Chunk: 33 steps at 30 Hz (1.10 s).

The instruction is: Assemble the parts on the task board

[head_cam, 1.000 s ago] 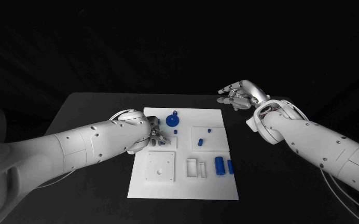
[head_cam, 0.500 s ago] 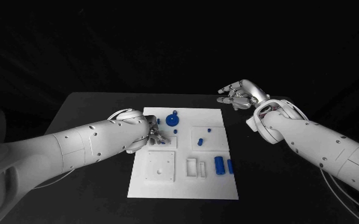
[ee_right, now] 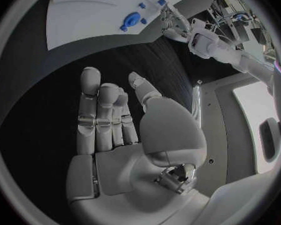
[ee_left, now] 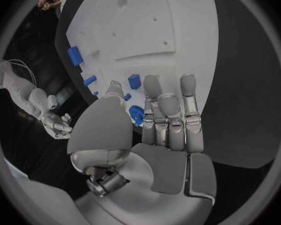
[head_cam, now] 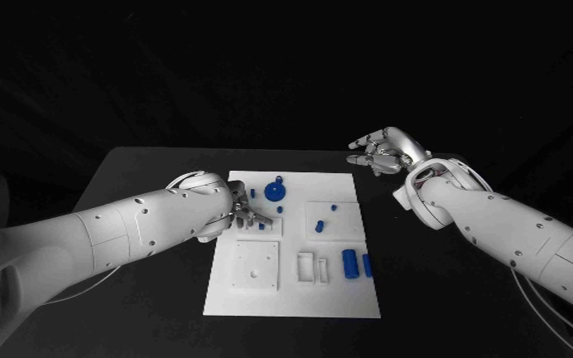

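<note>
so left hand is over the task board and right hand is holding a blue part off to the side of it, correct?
Not quite. The right hand holds nothing: the right wrist view shows its palm bare and fingers apart, above black table beside the task board. The rest stands: in the head view the left hand is over the board's left side, among the blue parts.

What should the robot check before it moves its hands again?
1. White task board lies flat on the black table: ok.
2. Left hand is over the board's left side, by the small blue parts: ok.
3. Left hand holds a part: cannot tell; its fingers look bent, with nothing seen between them.
4. Right hand is off the board, over bare table, holding nothing: ok.
5. Round blue part rests on the board: ok.
6. Two blue cylinders lie near the board's right edge: ok.
</note>
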Available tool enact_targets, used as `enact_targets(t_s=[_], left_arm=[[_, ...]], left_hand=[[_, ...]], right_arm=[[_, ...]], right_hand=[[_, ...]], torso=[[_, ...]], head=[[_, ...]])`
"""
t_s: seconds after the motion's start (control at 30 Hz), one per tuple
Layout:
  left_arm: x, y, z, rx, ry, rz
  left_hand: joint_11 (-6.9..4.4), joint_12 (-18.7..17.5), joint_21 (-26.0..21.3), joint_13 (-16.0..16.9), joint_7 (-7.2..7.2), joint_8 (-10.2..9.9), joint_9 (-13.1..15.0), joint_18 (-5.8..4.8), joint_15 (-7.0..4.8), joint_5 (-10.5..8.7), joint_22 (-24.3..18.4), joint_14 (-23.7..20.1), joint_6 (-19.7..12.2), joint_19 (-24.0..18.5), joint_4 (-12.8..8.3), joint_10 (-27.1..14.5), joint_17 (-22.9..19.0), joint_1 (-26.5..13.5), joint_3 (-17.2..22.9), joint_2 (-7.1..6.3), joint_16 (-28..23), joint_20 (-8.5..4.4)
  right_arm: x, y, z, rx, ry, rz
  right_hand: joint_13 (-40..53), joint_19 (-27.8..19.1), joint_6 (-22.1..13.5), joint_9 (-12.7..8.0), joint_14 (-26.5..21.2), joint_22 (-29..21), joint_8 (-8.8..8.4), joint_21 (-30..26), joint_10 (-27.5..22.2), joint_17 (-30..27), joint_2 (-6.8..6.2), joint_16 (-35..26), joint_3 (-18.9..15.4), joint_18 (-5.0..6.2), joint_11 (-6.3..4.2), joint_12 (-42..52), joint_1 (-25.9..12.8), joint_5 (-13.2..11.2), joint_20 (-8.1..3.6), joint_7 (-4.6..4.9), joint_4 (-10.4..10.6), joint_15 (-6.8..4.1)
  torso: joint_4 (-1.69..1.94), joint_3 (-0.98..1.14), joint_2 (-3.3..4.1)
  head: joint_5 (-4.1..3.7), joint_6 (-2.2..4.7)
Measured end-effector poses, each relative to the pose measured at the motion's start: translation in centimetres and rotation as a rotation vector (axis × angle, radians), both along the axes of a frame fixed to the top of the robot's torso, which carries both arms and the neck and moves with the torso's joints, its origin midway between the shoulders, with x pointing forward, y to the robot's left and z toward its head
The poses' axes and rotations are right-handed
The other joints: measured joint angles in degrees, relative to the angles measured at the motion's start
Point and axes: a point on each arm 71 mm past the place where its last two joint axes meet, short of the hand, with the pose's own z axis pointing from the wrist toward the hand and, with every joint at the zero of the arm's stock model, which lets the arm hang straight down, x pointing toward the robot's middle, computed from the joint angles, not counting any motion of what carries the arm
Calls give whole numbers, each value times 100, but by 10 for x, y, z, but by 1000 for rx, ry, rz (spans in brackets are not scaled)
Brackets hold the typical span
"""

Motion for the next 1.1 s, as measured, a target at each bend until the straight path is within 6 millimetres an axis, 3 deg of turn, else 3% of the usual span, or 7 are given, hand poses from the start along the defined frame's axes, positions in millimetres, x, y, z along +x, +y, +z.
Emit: enact_targets(t_s=[0.17,0.33,0.47,0.7,0.87,0.97,1.1], left_arm=[[4,5,10,-65,0,32],[8,12,23,-156,12,74],[15,17,36,-225,16,105],[31,27,50,-288,3,155],[45,30,59,-280,-36,164],[52,30,63,-250,-62,156],[59,30,66,-208,-83,141]], left_hand=[[64,-298,-103,-116,119,0,-166,0,72,0,4,-153,-304,-55,-7,-2,-72,-66,42,56,-177,55],[136,-627,-311,-158,277,34,-970,0,161,39,4,-282,-749,-135,-80,-6,-236,121,201,299,-285,134],[184,-777,-534,-124,336,34,-1422,0,219,587,-61,-389,-851,-165,-549,0,-416,157,171,669,-317,164],[205,-792,-666,-67,357,67,-1640,0,241,1638,-63,-411,-952,-144,-1234,-20,-518,296,-175,1178,-312,186],[205,-792,-761,-37,357,88,-1719,0,242,1814,3,-411,-952,-102,-1418,-20,-569,278,-362,1341,-267,185],[203,-792,-765,-37,357,88,-1726,0,242,1822,5,-410,-958,-102,-1418,-22,-575,278,-390,1341,-267,185],[226,-792,-808,-24,422,88,-1777,0,275,2055,5,-480,-1187,-99,-1426,-189,-587,287,-429,1331,-243,188]], right_arm=[[0,-2,0,0,1,-3],[0,-3,0,0,1,-7],[0,-5,-1,0,2,-11],[1,-7,-2,3,4,-18],[1,-7,-2,8,4,-19],[1,-7,-1,11,4,-18],[1,-7,0,14,2,-17]], right_hand=[[0,0,-10,0,0,0,0,0,0,0,0,0,-4,-1,0,0,0,2,0,3,4,0],[1,0,-28,0,20,-5,0,0,0,-1,0,0,-25,-2,0,0,-44,2,0,-12,24,20],[-18,0,-28,0,20,-19,0,0,0,-1,1,0,-25,-3,0,0,-45,2,0,-11,25,20],[-210,0,-75,0,20,-107,0,-109,-85,-9,1,-38,-48,-6,22,-180,-45,2,0,15,48,20],[-236,0,-85,0,20,-135,0,-153,-84,-15,1,-38,-48,-7,21,-207,-45,2,0,24,48,20],[-271,0,-122,0,20,-147,0,-185,-104,-16,1,-38,-48,-8,40,-230,-45,2,0,21,48,21],[-292,0,-122,0,20,-156,0,-185,-104,-23,1,-60,-57,-10,40,-232,-45,1,0,21,88,20]], torso=[[3,-1,0],[7,-1,-4],[3,-5,-2],[-12,-7,17],[-29,-12,44],[-37,-17,64],[-48,-22,98]], head=[[-1,21],[2,55],[18,90],[47,153],[59,193],[65,211],[60,236]])
